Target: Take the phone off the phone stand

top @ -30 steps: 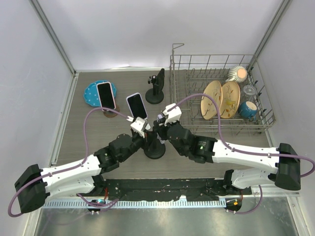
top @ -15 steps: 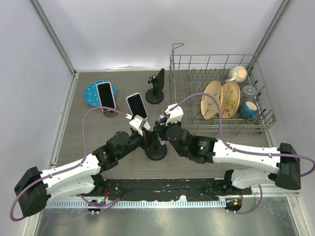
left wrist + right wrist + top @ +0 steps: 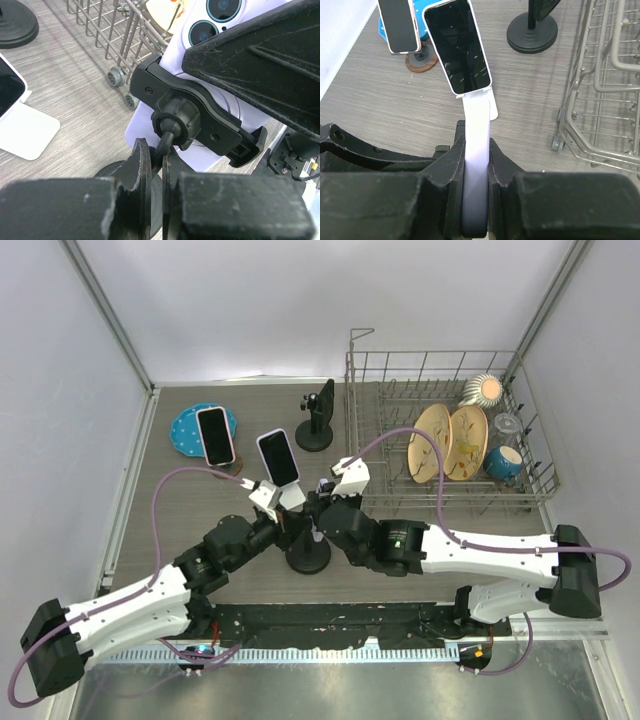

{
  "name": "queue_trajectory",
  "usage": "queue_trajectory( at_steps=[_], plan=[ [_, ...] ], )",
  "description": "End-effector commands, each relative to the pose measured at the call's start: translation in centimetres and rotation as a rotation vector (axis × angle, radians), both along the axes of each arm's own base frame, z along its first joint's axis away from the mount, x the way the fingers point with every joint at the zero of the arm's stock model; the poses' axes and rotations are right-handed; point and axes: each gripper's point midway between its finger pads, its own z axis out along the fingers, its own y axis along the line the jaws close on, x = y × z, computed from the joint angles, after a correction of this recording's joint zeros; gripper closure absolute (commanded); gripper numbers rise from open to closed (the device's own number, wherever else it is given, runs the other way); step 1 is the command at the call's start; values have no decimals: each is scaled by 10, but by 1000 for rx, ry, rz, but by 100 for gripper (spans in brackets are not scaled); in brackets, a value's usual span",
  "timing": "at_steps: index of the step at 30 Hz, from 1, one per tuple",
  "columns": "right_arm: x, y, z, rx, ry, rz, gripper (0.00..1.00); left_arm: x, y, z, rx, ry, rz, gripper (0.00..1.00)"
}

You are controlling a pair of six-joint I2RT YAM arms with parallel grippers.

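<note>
The left gripper (image 3: 156, 159) pinches the stem of the phone stand (image 3: 197, 112). The right gripper (image 3: 475, 146) squeezes the front and back of the lavender phone (image 3: 200, 30). Since a moment ago both have dragged the stand nearer to the bases. The phone is still in the clamp just above the left fingers, so I judge it not freed.

Phone (image 3: 200, 30): smooth pale-lilac shell, soft sheen, glossy glass lenses. Stand (image 3: 197, 120): matt black plastic, a bit grainy. Jaws: black plastic too, scuffed and scratched whitish along the edges. Counter (image 3: 380, 100): matt grey wood-grain, laminate-looking. Rack (image 3: 615, 105): bare shiny metal wire.
</note>
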Motion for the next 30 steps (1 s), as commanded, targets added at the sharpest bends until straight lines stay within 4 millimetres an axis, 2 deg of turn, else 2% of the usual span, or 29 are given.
queue_trajectory(
  at_steps=[1,9,14,24,28,30],
  plan=[
    [6,-69,-21,-323,-37,-183,99,42,52,13,-40,-28,333,100],
    [14,-83,-16,-367,-55,-301,99,33,54,10,-59,-25,317,100],
    [22,-95,-22,-376,-37,-347,99,28,58,8,-79,-12,317,100],
    [32,-106,-30,-412,-15,-402,99,21,69,0,-79,0,336,100],
    [34,-106,-26,-409,-17,-404,99,20,66,-1,-80,4,321,100],
    [35,-97,-24,-395,-10,-358,99,19,60,-2,-77,4,293,100]
  ],
)
